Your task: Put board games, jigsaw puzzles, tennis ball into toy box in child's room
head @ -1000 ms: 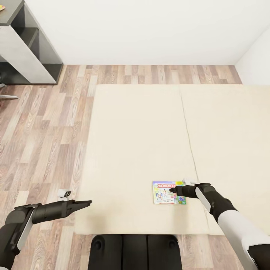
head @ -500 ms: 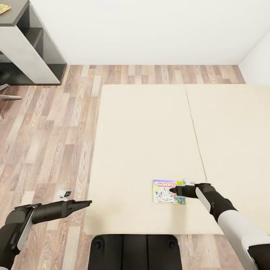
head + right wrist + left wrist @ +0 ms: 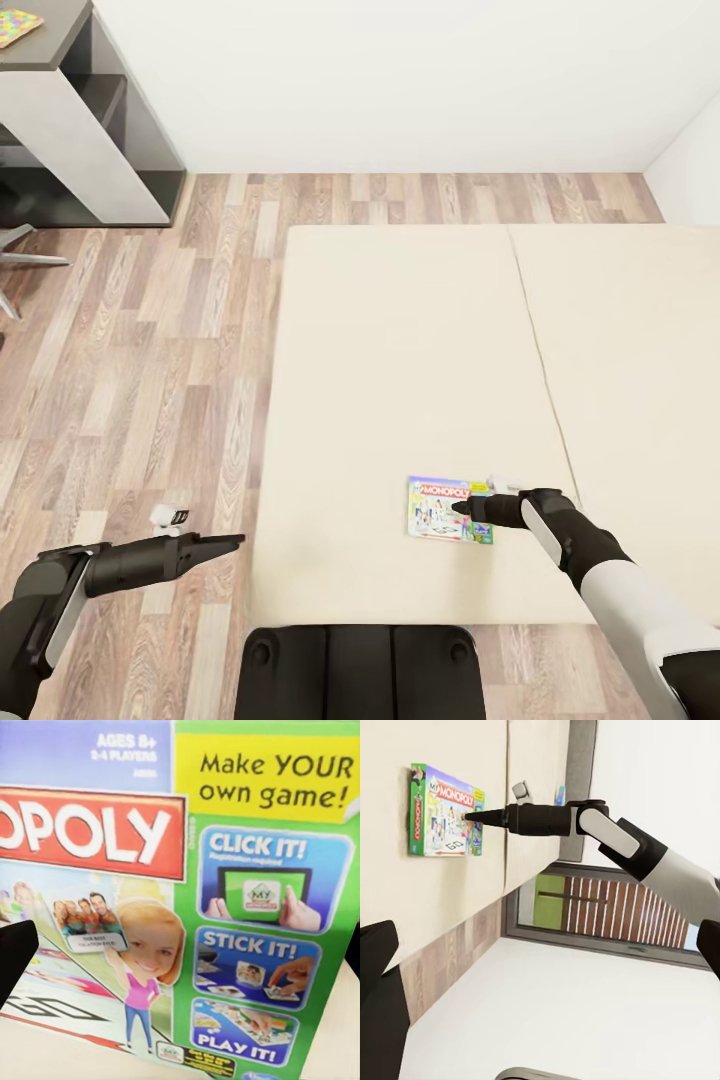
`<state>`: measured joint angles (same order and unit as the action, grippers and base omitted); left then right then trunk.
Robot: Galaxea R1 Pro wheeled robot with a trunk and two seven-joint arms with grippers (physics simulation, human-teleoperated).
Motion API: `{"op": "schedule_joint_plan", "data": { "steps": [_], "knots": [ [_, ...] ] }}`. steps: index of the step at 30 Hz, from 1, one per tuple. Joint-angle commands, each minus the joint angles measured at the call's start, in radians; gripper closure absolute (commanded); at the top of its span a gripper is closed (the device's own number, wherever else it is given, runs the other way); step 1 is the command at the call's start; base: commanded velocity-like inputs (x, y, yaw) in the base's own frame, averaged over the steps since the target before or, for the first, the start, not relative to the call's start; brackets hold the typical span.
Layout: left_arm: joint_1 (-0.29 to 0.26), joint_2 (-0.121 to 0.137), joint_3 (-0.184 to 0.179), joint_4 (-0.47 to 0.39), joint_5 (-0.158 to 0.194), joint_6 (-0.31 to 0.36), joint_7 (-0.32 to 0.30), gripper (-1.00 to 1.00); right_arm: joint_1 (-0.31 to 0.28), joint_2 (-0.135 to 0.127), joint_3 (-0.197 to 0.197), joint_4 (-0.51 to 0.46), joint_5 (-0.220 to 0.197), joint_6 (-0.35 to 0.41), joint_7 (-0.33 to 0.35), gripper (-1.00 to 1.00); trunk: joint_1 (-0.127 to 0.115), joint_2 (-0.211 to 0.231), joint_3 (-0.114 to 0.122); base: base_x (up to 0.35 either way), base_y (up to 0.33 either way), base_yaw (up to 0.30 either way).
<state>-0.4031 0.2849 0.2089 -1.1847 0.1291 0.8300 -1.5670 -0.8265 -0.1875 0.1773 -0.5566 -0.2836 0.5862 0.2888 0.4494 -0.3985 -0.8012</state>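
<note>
— Monopoly game, the flat bright box [image 3: 449, 510], where was it?
— It was held up above the wide cream bed [image 3: 400, 380], near the front edge.
— What did the right gripper [image 3: 462, 508] do?
— Its black tip sat over the lid. I could not tell if it was open or closed.
— And the left gripper [image 3: 236, 542]?
— It hung over the wood-plank floor [image 3: 130, 360], wide open and holding nothing.

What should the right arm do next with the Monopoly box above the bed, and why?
Probably keep hold of it and carry it toward the table. The right pincer sits at the Monopoly box edge, apparently gripping it, while the box is held up off the bed; its grip isn't clearly visible.
</note>
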Motion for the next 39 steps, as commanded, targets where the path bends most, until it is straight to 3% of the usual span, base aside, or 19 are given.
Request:
{"op": "schedule_joint_plan", "data": {
  "steps": [1, 26, 39],
  "knots": [
    [0.0, 0.0, 0.0, 0.0, 0.0, 0.011, -0.004, -1.0, 0.0, -0.001, 0.005, -0.001, -0.006, 0.004, 0.0, -1.0, 0.001, -0.002, -0.001, 0.0, 0.163, 0.0],
    [0.0, 0.0, 0.0, 0.0, 0.001, 0.011, -0.004, -1.0, 0.0, -0.001, 0.005, -0.001, -0.005, 0.004, -0.002, -1.0, 0.001, -0.002, -0.001, 0.0, 0.157, 0.0],
    [-0.001, 0.0, 0.0, 0.0, 0.001, 0.011, -0.004, -1.0, 0.0, -0.001, 0.006, -0.002, -0.005, 0.004, -0.002, -1.0, 0.001, -0.002, -0.001, 0.0, 0.024, 0.0]
  ]
}}
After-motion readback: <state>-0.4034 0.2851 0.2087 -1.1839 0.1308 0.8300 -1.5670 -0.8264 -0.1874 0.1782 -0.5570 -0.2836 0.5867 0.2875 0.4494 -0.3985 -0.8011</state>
